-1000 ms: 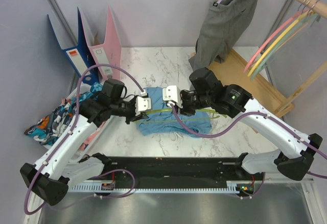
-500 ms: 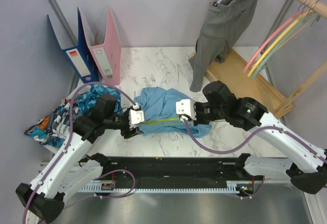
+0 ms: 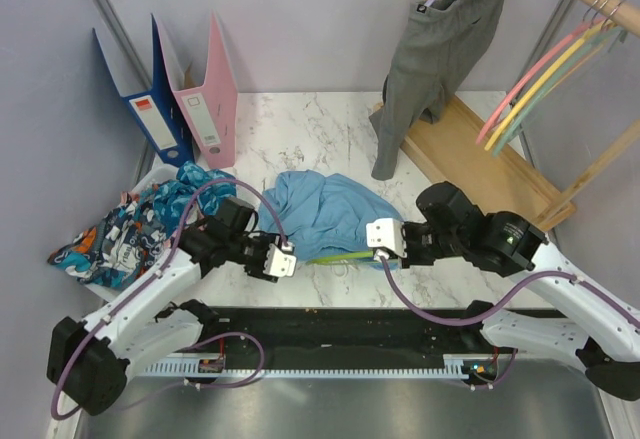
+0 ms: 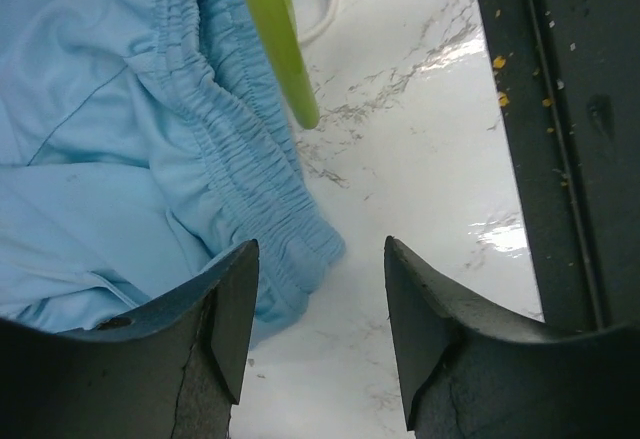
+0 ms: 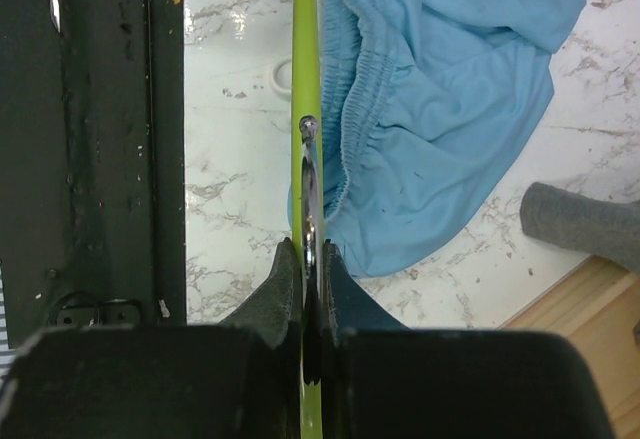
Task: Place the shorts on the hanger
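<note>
Shorts lie crumpled at table centre; hanger lies along their 6 o'clock edge, long axis 9 to 3 o'clock, hook toward 3; right gripper clenches the hook; left gripper, parted and empty, at the 9 o'clock end.

Marble table, lilac walls, wooden rack

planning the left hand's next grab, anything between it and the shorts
Nothing visible does. The waistband of the shorts lies right before the open left hand on the table; the tip of the hanger lies farther on, beside that waistband.
</note>
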Controlling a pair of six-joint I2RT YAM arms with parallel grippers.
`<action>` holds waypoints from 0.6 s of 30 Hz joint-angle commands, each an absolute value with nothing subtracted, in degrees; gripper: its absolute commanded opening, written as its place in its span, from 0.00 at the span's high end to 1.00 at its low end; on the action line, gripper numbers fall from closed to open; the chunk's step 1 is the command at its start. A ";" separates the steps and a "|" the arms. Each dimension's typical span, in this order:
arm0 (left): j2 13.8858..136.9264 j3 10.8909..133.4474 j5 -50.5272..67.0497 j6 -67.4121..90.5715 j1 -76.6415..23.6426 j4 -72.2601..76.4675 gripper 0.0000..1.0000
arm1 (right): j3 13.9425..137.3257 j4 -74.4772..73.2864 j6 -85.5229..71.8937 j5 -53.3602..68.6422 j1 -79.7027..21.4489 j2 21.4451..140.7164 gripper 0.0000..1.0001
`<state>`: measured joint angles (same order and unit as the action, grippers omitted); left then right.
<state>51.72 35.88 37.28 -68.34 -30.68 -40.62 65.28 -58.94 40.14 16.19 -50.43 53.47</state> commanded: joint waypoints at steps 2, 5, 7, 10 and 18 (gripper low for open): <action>57.47 36.48 34.37 -80.50 -31.90 -34.72 0.40 | 63.28 -57.31 41.75 14.94 -50.63 51.94 1.00; 59.75 34.98 31.65 -85.24 -32.60 -33.93 0.38 | 62.32 -56.69 42.45 14.42 -50.63 52.03 1.00; 60.64 34.37 30.59 -85.43 -32.70 -32.70 0.37 | 61.53 -55.20 42.63 13.36 -50.63 52.03 1.00; 61.96 33.31 29.71 -87.00 -32.70 -31.82 0.37 | 61.00 -53.79 42.89 12.31 -50.63 52.56 1.00; 65.30 32.42 26.45 -84.22 -32.96 -23.21 0.64 | 59.50 -51.42 44.65 10.99 -50.71 53.00 1.00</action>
<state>64.14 31.38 28.01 -84.07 -32.49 -29.17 59.75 -54.68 42.76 12.23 -50.43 53.15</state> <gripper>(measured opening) 0.497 0.041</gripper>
